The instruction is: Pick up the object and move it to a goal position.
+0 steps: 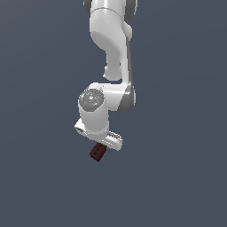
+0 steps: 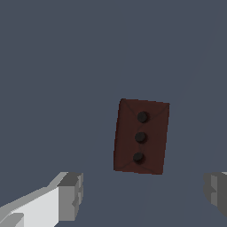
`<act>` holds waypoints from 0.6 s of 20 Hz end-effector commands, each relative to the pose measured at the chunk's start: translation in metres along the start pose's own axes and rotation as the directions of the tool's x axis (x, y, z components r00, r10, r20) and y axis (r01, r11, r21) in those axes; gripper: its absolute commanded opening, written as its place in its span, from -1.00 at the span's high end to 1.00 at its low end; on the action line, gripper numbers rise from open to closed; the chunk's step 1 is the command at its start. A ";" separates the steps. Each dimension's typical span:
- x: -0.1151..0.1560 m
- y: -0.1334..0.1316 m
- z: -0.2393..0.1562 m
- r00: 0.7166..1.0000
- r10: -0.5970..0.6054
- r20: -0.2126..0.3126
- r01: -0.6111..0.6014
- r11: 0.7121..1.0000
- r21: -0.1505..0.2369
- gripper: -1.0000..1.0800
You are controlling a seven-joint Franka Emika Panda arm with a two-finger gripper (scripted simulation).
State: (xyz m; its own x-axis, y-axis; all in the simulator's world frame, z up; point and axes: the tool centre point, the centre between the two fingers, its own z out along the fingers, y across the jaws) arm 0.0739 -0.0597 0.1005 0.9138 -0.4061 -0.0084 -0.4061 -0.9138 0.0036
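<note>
Grey ground bears the block point(image 2: 141, 136) (three-holed), lengthwise ahead of gripper point(image 2: 144, 195) fingers.

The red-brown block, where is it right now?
In the exterior view the block lies just below the white gripper; the wrist view shows it ahead of the open jaws, ungripped.

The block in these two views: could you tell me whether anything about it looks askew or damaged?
Nothing stands out. The block looks intact, three round dark marks in a row on one face, free ahead of the fingers of the open gripper.
</note>
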 end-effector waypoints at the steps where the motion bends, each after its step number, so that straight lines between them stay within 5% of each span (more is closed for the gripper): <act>1: 0.009 0.003 0.009 0.999 0.044 -0.004 -0.044 0.999 0.002 -0.92; 12: 0.020 0.009 0.023 0.995 0.102 -0.007 -0.102 0.995 0.004 -0.92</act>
State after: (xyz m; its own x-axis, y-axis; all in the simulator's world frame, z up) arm 0.0883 -0.0765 0.0773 0.8677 -0.4971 -0.0015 -0.4971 -0.8677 0.0010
